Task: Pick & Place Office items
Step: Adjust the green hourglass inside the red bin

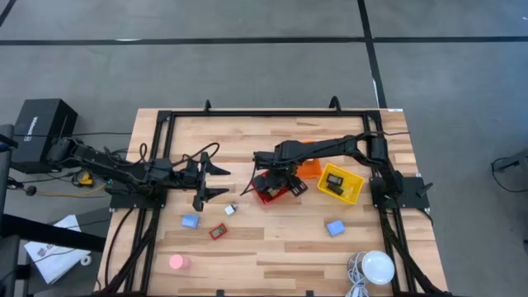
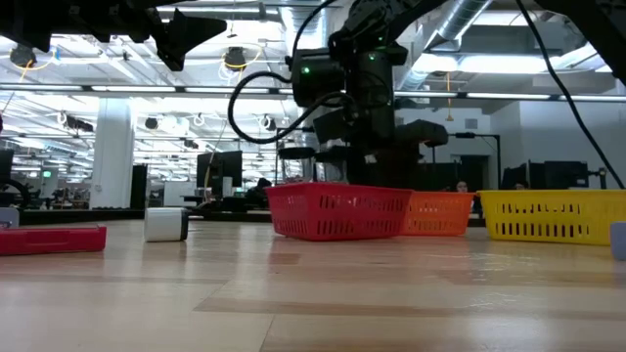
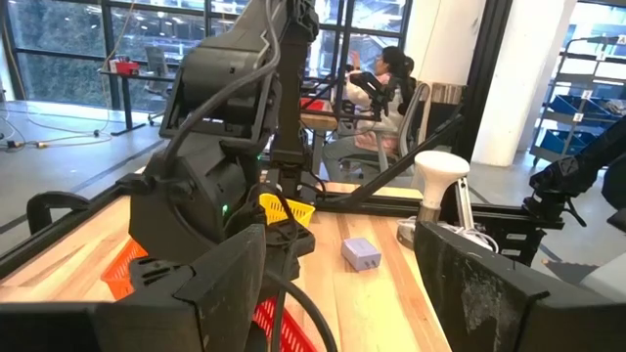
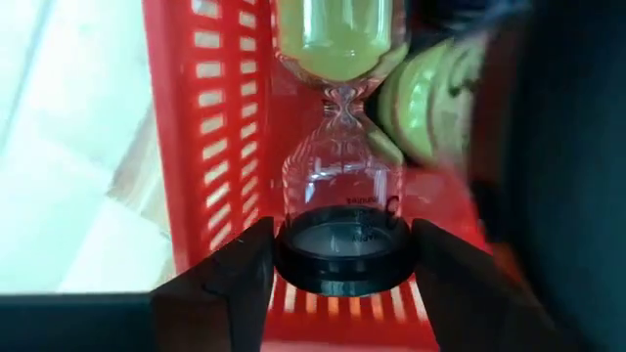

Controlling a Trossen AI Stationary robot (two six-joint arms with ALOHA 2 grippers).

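An hourglass with yellow-green sand and black end caps is inside the red mesh basket, with my right gripper shut on it from above. My left gripper hovers open and level left of the basket, holding nothing. On the wooden table lie two blue blocks, a red-framed piece, a pink disc and a small pale bit. In the low view the red basket's wall hides the hourglass and the fingertips. My right gripper has the hourglass's black end cap pinched between its two fingers, one on either side of the round cap. The fingers come from above, pointing down into the red basket. Whether the hourglass still rests on the basket floor, I cannot tell.
An orange basket and a yellow basket with dark items stand right of the red one. A blurred greenish round thing lies beside the hourglass. A white round lamp sits at the near right corner.
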